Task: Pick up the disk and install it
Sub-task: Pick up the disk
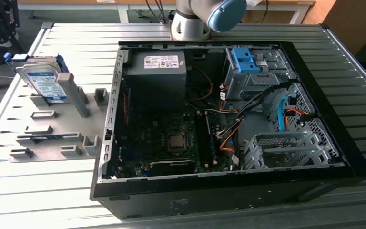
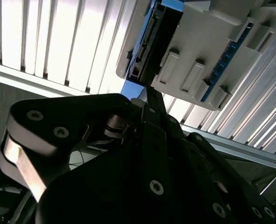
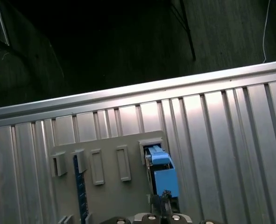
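The end effector (image 2: 149,109) shows in the second wrist view as a black linkage body with screw heads, its tip reaching close to the disk (image 2: 149,46). It is closed, but whether it touches the disk cannot be told. In that view the disk presents its dark connector edge with a strip of blue rail beside it, seated in the pale grey fixture (image 2: 208,51). In the first wrist view the disk (image 3: 163,175) is seen edge-on, its blue rail uppermost, standing in a slot at one end of the fixture (image 3: 109,196), which lies flat on the ribbed metal bench (image 3: 222,140). In the exterior view the disk (image 1: 43,81) stands tilted in the fixture (image 1: 55,138) at the exterior view's left, label facing outward, blue rails along its edges, well apart from the open computer case (image 1: 335,157). The case lies on its side on the bench (image 1: 30,191) and holds a grey power supply with a white sticker (image 1: 157,71), a motherboard (image 1: 170,138), orange and black cables (image 1: 230,136), and a bare blue bracket (image 1: 245,59) at its far corner. The arm (image 1: 199,19) rises beyond the case's far wall.
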